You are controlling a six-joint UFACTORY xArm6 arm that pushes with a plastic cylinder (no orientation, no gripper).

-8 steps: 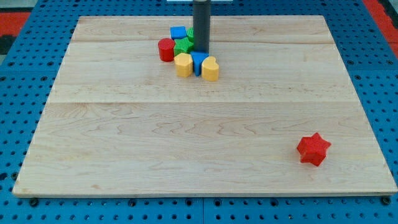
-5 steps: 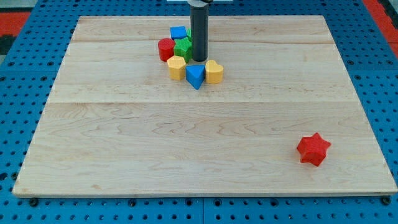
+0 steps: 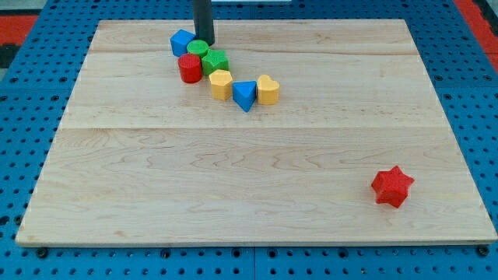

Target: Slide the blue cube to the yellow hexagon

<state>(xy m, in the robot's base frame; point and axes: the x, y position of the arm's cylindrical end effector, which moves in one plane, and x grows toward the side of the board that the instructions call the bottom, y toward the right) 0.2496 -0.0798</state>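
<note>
No pincer shows. Your tip (image 3: pixel 204 43) sits just right of the blue cube (image 3: pixel 182 42); go behind it and push toward the yellow hexagon (image 3: pixel 221 84), skirting the red cylinder (image 3: pixel 189 68).

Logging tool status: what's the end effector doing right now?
No gripper, just a rod: my tip holds nothing, sitting at the view's top beside the blue cube and above the green blocks.
</note>
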